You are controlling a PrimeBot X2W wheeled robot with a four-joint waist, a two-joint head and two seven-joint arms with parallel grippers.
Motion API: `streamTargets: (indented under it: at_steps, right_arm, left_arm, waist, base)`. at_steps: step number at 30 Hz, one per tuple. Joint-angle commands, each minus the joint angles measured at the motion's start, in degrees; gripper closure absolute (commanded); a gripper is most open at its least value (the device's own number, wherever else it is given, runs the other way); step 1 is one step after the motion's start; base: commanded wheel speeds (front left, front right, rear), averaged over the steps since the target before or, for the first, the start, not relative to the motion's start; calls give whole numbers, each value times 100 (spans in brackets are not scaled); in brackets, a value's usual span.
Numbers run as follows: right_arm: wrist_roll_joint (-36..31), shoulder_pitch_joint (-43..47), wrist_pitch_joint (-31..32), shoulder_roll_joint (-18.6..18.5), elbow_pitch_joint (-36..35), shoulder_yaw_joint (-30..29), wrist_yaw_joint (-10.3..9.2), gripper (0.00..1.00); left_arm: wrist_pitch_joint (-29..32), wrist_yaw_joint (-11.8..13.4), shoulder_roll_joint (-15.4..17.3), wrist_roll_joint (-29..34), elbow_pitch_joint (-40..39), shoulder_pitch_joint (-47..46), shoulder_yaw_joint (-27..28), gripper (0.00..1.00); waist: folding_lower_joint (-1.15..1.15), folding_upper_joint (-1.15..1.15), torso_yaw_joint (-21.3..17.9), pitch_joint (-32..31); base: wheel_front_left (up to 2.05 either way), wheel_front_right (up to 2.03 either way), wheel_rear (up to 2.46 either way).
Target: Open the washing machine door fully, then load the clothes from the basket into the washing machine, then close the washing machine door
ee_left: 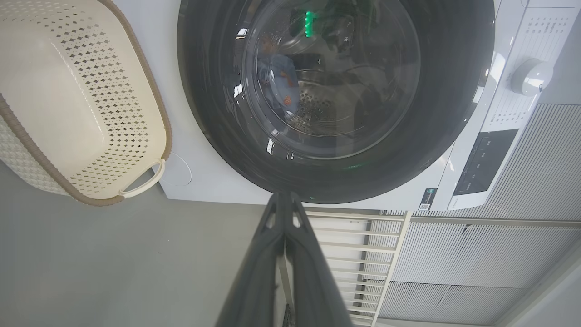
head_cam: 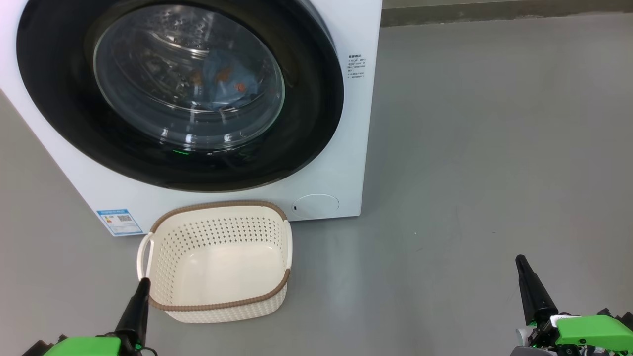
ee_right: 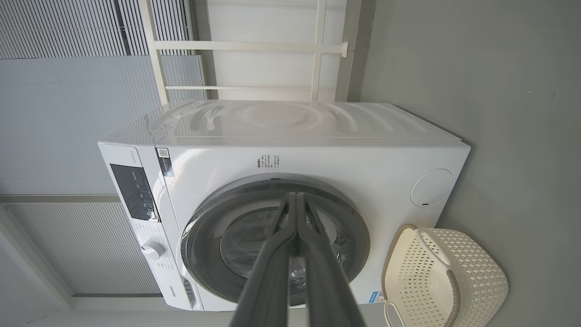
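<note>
Clothes [head_cam: 225, 81] sit in the drum [head_cam: 148, 44] behind the washing machine door [head_cam: 306, 99], which looks shut. Basket [head_cam: 217, 205] sits empty on the floor [head_cam: 470, 148] just in front. Left tool [head_cam: 144, 283] and right tool [head_cam: 519, 260] are pinched closed, holding nothing. Door-closing looks done; next, just back off.

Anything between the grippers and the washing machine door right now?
The basket stands on the floor just beyond the left gripper, below the shut washing machine door. Nothing visible lies between the right gripper and the door.
</note>
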Motion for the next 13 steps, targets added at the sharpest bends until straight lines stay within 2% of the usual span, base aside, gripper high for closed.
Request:
streamTargets:
  at_steps: [1,13]
  right_arm:
    - [22,-264,44,-53,-141,128,10,100]
    - [22,-264,44,-53,-141,128,10,100]
  left_arm:
    - [40,-57,108,-37,-112,-238,201,100]
    - [39,-57,108,-38,-112,-237,199,100]
  waist:
    - [0,0,0,0]
    - [0,0,0,0]
  base:
    - [0,0,0]
    - [0,0,0]
